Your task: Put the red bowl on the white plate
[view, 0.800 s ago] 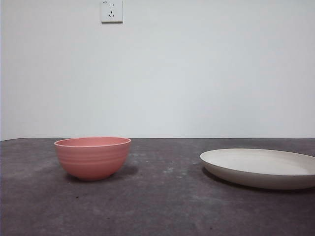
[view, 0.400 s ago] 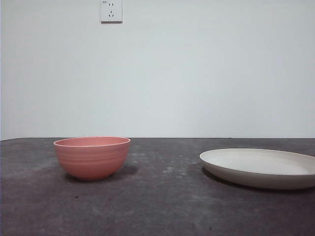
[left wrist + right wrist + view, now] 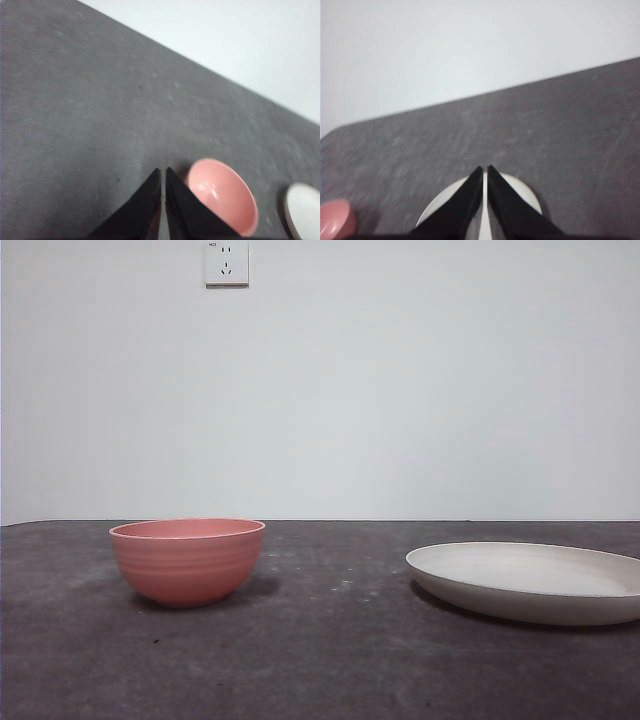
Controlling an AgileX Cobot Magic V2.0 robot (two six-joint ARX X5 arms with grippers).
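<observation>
Nothing has really moved since the earlier frames: bowl and plate sit exactly where they were, and neither arm shows up in the front view.

So here's what I'm working with. From the front, the red bowl (image 3: 187,560) stands upright on the dark grey worktop (image 3: 330,660), well apart from the white plate (image 3: 530,582), with open surface between them. Plate's bare, bowl's empty as far as I can see.

My left tool (image 3: 163,172) hangs high above the worktop with its jaws pressed together, holding nothing. The bowl shows just beside its tips in the left wrist view, so that's the arm I'd call nearer to the bowl. My right tool (image 3: 484,170) is likewise closed up and empty, hovering short of the plate, with only a sliver of the bowl at the corner of its view.

My read: left arm does the pickup. It'd need to spread its jaws, drop onto the rim, then carry across toward the plate.

Room-wise, plain white wall behind, one wall socket (image 3: 227,262) up top. Worktop looks matte and slightly scuffed.
</observation>
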